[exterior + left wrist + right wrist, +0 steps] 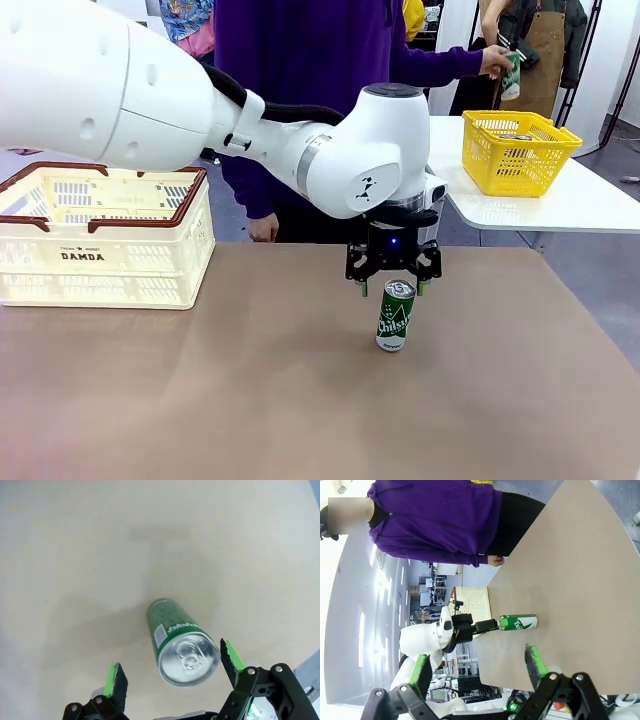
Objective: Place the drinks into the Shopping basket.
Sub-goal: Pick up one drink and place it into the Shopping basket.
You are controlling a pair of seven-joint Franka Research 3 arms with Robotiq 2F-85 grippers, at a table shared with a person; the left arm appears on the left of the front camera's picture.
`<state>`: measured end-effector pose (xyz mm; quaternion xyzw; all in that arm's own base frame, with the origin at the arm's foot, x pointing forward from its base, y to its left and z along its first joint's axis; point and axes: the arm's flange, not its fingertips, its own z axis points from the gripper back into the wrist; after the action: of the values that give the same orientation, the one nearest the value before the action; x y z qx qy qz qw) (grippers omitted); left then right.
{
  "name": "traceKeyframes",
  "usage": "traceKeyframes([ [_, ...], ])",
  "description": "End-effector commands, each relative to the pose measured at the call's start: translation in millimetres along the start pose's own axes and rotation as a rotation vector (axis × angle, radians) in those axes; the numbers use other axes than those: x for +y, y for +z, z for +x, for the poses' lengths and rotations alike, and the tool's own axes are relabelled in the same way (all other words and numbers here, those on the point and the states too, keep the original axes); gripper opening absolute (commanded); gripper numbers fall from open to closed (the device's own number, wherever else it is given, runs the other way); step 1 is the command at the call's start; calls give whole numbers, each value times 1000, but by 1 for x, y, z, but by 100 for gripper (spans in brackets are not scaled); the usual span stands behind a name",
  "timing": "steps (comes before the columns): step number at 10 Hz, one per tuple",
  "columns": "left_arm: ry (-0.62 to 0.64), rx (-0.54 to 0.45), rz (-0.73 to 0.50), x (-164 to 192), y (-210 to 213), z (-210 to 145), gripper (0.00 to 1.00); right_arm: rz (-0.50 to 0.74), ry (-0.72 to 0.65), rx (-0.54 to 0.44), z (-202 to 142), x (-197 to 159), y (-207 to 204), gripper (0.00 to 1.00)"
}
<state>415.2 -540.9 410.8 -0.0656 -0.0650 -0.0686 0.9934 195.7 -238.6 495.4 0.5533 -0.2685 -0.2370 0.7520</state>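
Observation:
A green drink can (394,316) with white lettering stands upright in the middle of the brown table (250,400). My left gripper (391,287) hovers open just above it, one green pad on each side of the silver top. From the left wrist, the can (176,630) sits between the spread fingers (116,679), untouched. The cream Shopping basket (100,240) with its brown rim stands at the table's left. The right wrist view shows my right gripper (478,667) open with nothing in it, off the table's edge, and the can (520,622) farther off.
A person in a purple top (310,50) stands at the far side, one hand holding a green can (511,72) over a yellow mesh basket (520,152) on a white side table (560,205). The other hand (263,228) rests at the table's far edge.

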Motion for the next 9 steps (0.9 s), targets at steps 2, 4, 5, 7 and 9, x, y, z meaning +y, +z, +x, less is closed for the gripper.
traceKeyframes([
  [2, 22, 51, 29, -12, -9, 9, 100, 25, 23, -4, 1, 1, 0, 100],
  [4, 12, 62, 20, -13, -18, 16, 100, 25, 23, -4, 1, 1, 0, 100],
  [5, 25, 67, 36, -15, -21, 18, 100, 25, 23, -4, 1, 1, 0, 100],
  [7, -47, 36, -42, 5, 14, 4, 100, 25, 23, -4, 1, 1, 0, 100],
  [9, -188, 18, -179, 61, 105, -43, 100, 25, 23, -4, 1, 1, 0, 100],
])
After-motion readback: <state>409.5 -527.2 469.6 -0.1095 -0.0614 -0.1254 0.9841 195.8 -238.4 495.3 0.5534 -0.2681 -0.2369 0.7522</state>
